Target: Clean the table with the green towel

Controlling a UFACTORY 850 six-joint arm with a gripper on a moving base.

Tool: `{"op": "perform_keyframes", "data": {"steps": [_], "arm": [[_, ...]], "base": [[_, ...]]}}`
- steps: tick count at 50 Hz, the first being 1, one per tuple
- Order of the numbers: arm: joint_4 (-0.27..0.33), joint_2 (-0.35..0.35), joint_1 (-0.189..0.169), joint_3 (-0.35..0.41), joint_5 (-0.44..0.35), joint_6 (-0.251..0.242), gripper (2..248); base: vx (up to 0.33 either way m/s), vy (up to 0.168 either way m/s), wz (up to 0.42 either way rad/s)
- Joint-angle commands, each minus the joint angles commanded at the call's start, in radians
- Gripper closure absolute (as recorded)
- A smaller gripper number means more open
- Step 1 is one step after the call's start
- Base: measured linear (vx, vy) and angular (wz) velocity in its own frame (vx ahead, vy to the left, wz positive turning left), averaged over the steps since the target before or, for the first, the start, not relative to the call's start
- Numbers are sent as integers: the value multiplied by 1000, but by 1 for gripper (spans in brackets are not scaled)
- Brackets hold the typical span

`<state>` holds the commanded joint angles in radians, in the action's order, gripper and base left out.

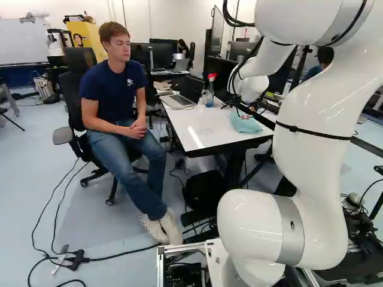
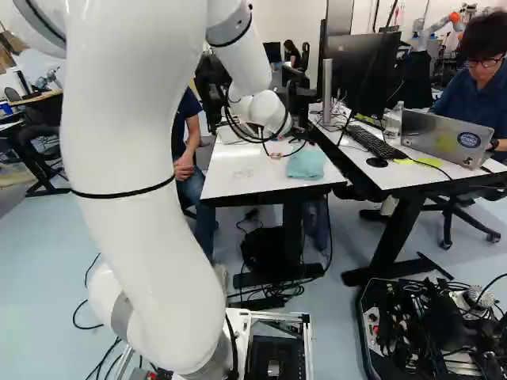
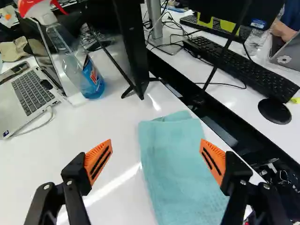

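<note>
Hangs over the worktop (image 3: 110,126) with the pincer (image 1: 246,112) released and wide apart, gripping nothing; has the green towel (image 3: 173,159) lying below, near the worktop's edge; shows spray bottle (image 3: 77,70) beside open laptop (image 3: 30,91) farther along.

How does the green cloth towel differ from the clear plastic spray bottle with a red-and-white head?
The green towel lies flat, whereas the spray bottle stands upright. The towel is pale green all over; the bottle is see-through, with a coloured label. Both rest on the same white table.
</note>
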<state>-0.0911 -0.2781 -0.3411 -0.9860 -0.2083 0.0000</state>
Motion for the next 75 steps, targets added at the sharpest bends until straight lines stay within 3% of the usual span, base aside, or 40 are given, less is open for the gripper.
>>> {"op": "perform_keyframes", "data": {"steps": [25, 42, 75], "arm": [[0, -50, -32, -31, 0, 0, 3], [0, -57, -34, -33, 0, 0, 3], [0, -131, -34, -47, 0, 0, 3]], "base": [[0, 0, 0], [0, 0, 0], [0, 0, 0]]}}
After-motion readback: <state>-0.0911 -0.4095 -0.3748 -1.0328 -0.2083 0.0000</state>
